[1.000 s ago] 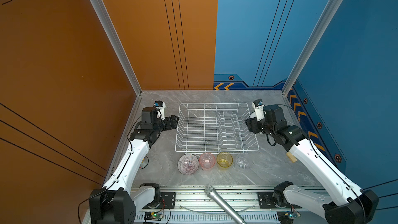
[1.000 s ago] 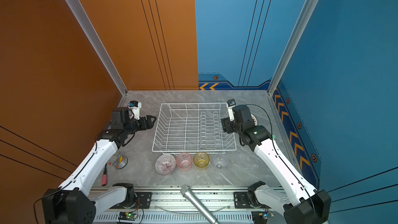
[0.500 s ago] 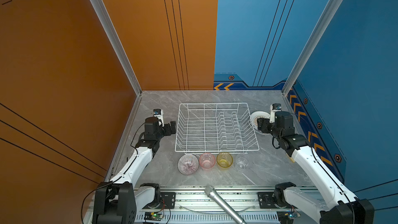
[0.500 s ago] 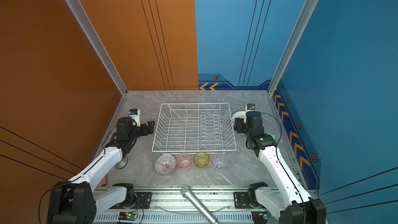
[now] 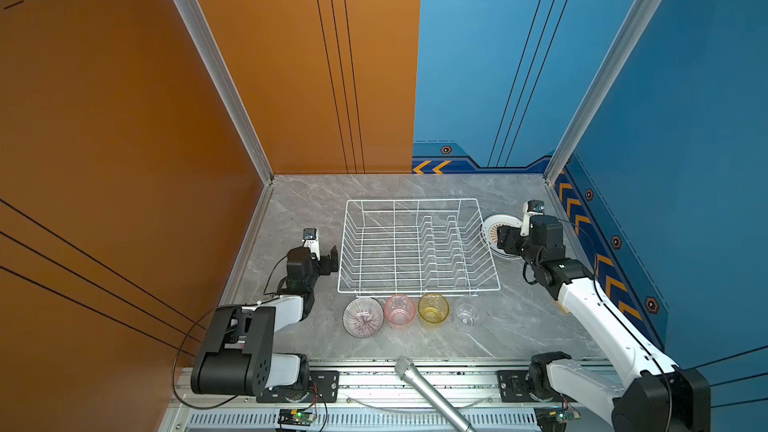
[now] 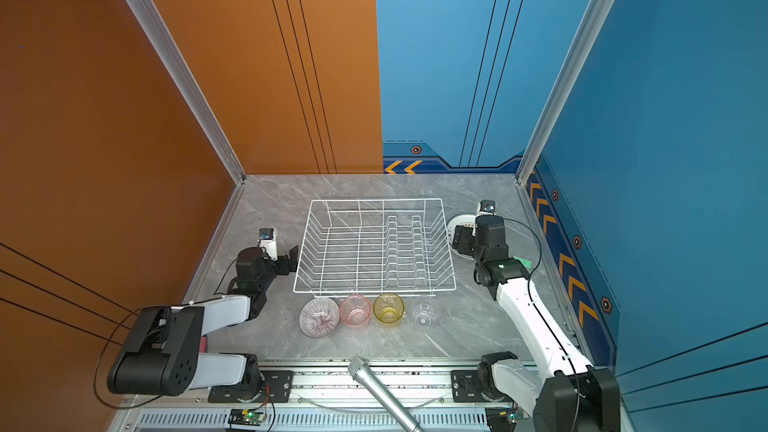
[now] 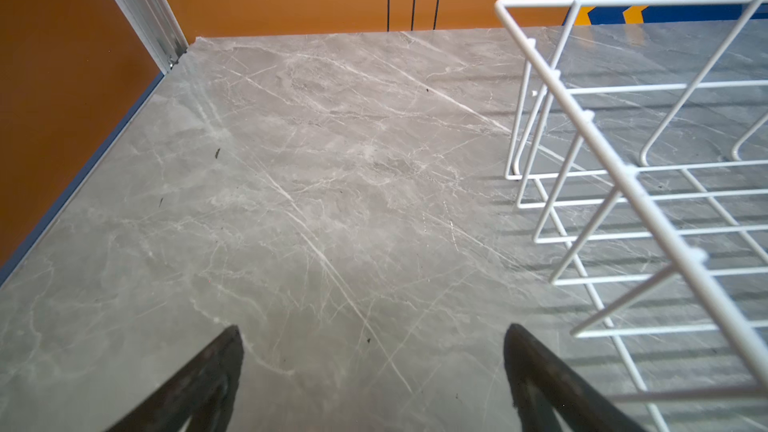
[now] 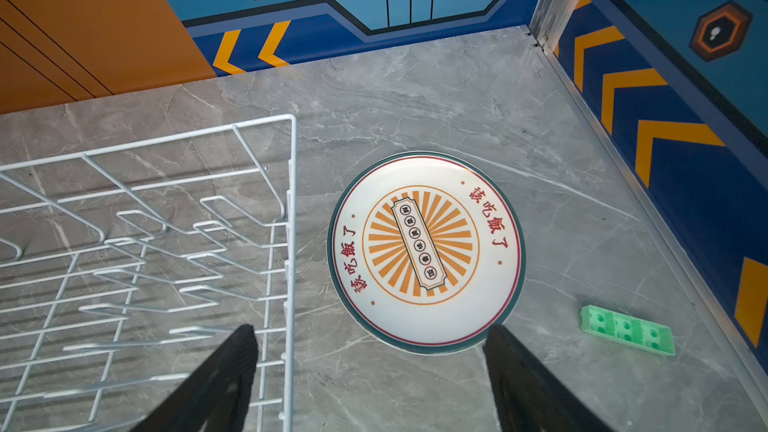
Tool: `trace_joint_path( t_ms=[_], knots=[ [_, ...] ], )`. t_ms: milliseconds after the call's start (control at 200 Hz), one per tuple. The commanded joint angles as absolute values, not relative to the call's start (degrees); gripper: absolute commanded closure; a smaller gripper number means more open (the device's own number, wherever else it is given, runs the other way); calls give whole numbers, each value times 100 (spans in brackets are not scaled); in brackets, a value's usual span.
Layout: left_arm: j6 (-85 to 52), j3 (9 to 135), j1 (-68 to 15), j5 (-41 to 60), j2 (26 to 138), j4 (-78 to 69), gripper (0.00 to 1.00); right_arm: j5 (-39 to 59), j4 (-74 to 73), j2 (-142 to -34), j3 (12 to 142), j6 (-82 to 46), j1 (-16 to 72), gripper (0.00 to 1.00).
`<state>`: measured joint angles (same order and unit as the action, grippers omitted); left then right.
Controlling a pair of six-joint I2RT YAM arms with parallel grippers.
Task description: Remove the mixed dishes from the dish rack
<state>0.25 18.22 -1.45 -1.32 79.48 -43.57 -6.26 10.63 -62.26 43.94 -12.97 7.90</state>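
One grey marble bench (image 5: pixel 307 201) carries everything. White wire dish rack (image 5: pixel 411 201) sits at bench ctr, upright slot wires on its R half. L gripper (image 7: pixel 372 328) hangs low over bare bench just beside rack's L side, jaws wide apart, nothing btwn them. R gripper (image 8: pixel 370 326) is over bench by rack's R side, jaws also apart, gripping nothing; one fingertip is near the plate's rim but not clamped on it. Microphone (image 5: pixel 432 394) pokes in past bench's front edge. Plate (image 8: pixel 424 247), white w/ orange sunburst & dark rim, lies flat btwn rack's R side and bench's R edge. Along front edge, just in front of rack, a row L to R: striped bowl (image 5: pixel 363 317), pink glass (image 5: pixel 399 310), amber glass (image 5: pixel 433 307), clear glass (image 5: pixel 468 312), all upright, close together. Small green block (image 8: pixel 627 329) lies nr R edge, beside plate.
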Motion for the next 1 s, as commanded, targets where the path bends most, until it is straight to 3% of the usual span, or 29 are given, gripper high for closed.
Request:
trace_joint_path(
  t_ms=[0,125,465,856,996],
  knots=[
    [273,1895,-132,-9,8338,-5210,2,-861,731,-6316,4232,-1322,725,12],
    [419,1622,-220,-4,9061,-6515,2,-1001,390,-6418,4012,-1318,668,9],
    [335,1964,-141,-9,8948,-5653,2,-1613,-1037,-6825,3326,-1378,564,5],
    [560,1383,-506,-606,9029,-6866,2,-1688,-2019,-6908,2839,-1256,490,5],
    [354,1834,-219,-187,8970,-5970,2,-1716,-2208,-6957,2782,-1100,440,5]
  ],
)
